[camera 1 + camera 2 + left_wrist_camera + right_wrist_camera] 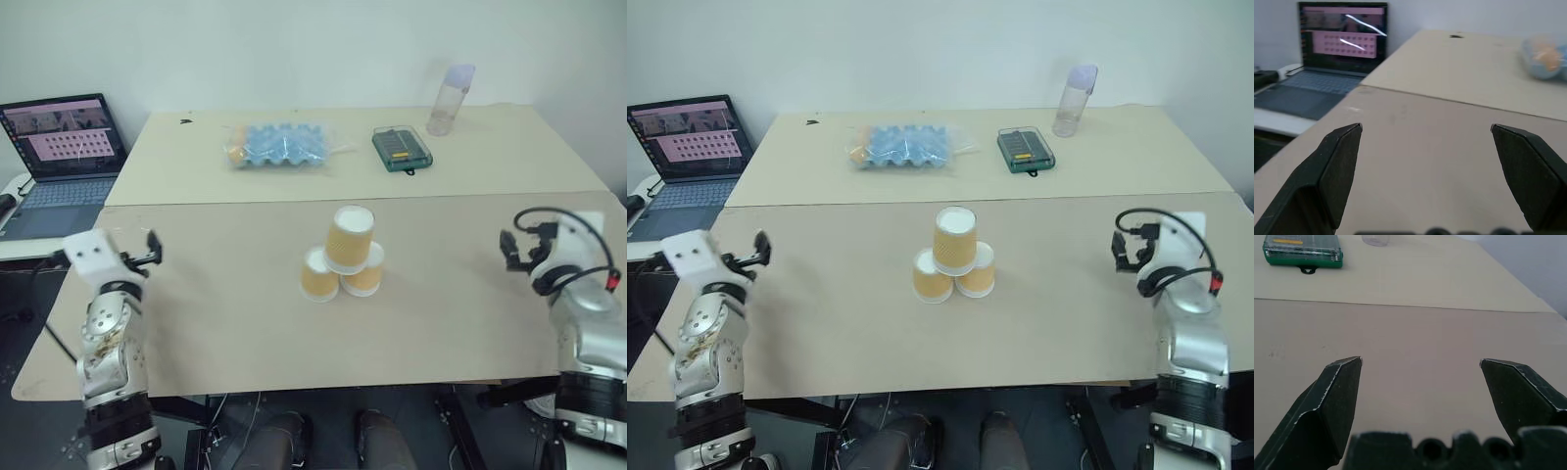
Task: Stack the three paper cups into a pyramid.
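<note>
1. Left eye view: the largest thing seen is the near desk [245, 323], a tan surface butted against a second desk [519, 157] behind it.
2. A laptop [61, 147] is seen open on a lower stand off the left edge of the desks, its screen lit.
3. On the far desk a bag of blue egg-like pieces [279, 147], a green case [402, 149] and a clear plastic bottle [451, 98] are laid out, all well apart from the task's things.
4. The pyramid [343, 259] is found at the middle of the near desk: two paper cups [319, 276] [364, 278] are set touching side by side, and a third cup [351, 237] is set on top across the two. The stack's axis is upright, and the task is judged complete as things lie.
5. The left gripper [152, 250] is held level at the left edge of the desk, its fingers [1337, 166] spread wide with nothing between them.
6. The right gripper [511, 245] is held level at the right edge, its fingers [1334, 401] likewise spread and empty.
7. The pyramid lies inward from both grippers, between them and well apart from each; neither arm is judged clearly nearer, and no further reach seems called for.
</note>
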Robot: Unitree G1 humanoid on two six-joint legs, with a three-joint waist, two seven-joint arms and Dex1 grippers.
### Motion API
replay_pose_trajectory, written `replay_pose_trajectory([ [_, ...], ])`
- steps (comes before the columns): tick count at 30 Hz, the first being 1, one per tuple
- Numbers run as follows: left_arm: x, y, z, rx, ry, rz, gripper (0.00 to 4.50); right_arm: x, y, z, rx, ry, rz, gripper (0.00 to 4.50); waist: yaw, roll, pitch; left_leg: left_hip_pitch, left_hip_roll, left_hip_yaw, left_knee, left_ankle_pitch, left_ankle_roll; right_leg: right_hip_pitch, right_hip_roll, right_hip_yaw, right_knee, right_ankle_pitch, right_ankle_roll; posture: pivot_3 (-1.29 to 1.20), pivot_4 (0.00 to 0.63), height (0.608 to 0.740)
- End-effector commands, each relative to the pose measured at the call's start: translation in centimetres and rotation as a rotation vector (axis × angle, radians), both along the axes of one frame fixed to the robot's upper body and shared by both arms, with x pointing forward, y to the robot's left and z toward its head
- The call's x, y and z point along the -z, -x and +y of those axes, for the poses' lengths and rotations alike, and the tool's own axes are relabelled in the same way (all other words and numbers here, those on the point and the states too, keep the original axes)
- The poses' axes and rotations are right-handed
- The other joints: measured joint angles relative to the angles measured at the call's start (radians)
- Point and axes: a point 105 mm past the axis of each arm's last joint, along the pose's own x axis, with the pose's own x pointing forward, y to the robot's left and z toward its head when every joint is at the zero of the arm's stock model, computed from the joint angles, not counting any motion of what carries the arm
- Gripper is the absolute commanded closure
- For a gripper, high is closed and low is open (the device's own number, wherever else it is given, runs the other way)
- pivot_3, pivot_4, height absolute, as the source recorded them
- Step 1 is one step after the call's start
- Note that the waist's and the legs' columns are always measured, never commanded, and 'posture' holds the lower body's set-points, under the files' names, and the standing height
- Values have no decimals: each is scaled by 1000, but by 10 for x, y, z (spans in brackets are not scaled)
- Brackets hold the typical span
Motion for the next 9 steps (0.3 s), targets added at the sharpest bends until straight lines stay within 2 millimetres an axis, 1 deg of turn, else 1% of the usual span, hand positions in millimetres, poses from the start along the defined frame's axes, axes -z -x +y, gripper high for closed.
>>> replay_pose_trajectory([
  [1, -5, 3, 10, -36, -20, -51, 0, -14, 1, 0, 5, 23, -99, 15, 3, 0, 0, 0, 0, 0, 0, 0, 0, -1, 0, 0, 0, 0, 0, 0, 150, 740],
  [5, -3, -2, 6, -1, -28, -69, 0, -9, 0, 6, -10, -6, -121, 15, 4, 0, 0, 1, 0, 0, 0, -1, 1, -1, 0, 0, -1, 1, 1, 0, 150, 740],
  [9, -2, -3, 7, -11, -31, -78, 0, -2, -1, 9, -19, -12, -110, 15, 2, 0, 0, 1, 0, 0, 0, -1, 1, -1, 0, 0, 0, 1, 1, 0, 150, 740],
])
